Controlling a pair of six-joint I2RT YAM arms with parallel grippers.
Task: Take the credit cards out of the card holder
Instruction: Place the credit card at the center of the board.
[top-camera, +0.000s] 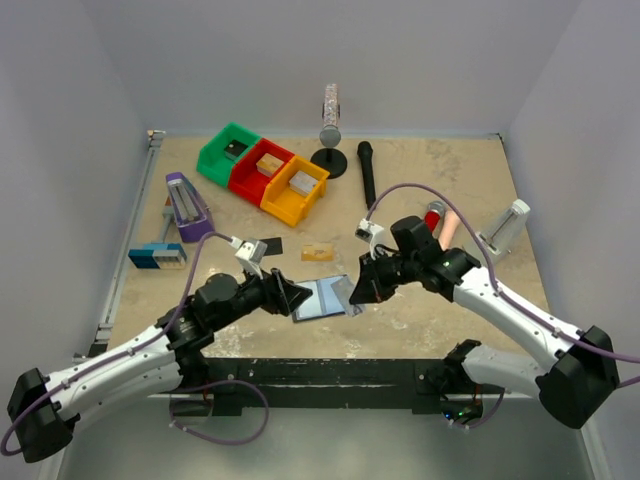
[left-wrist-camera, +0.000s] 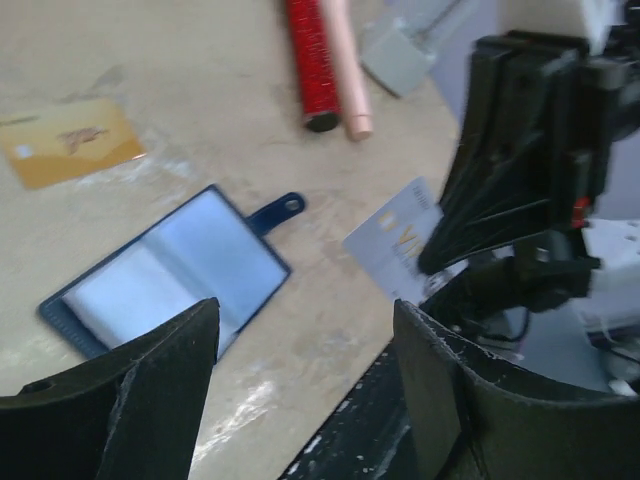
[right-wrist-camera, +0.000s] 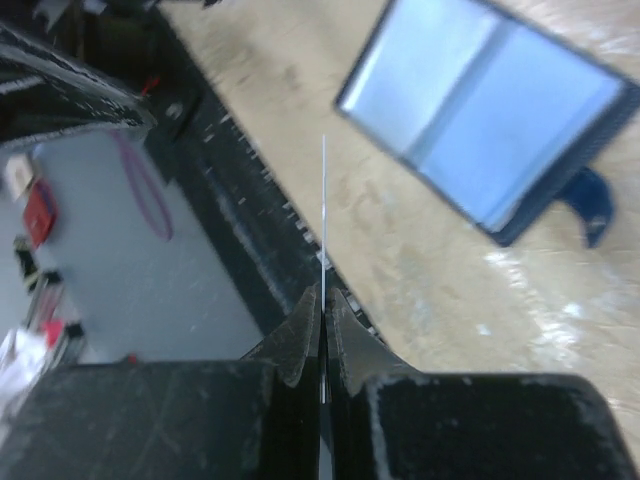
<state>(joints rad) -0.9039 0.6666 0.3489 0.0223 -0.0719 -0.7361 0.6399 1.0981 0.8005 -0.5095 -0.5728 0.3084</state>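
The dark blue card holder (top-camera: 322, 298) lies open and flat near the table's front edge, its light blue pockets facing up; it also shows in the left wrist view (left-wrist-camera: 165, 268) and the right wrist view (right-wrist-camera: 490, 110). My right gripper (top-camera: 357, 288) is shut on the silvery grey card (left-wrist-camera: 393, 242), which is seen edge-on (right-wrist-camera: 323, 200) and held above the table just right of the holder. My left gripper (top-camera: 297, 299) is open and empty at the holder's left edge, its fingers (left-wrist-camera: 150, 400) wide apart. The tan-gold card (top-camera: 317, 252) and the black card (top-camera: 268, 245) lie flat behind the holder.
Green (top-camera: 228, 150), red (top-camera: 262, 168) and yellow (top-camera: 295, 190) bins hold small blocks at the back. A purple block (top-camera: 187, 207) and a blue-and-grey block (top-camera: 157, 255) lie at the left. A black microphone (top-camera: 367, 172), red and pink tubes (top-camera: 436, 218) and a white clip (top-camera: 505, 228) lie at the right.
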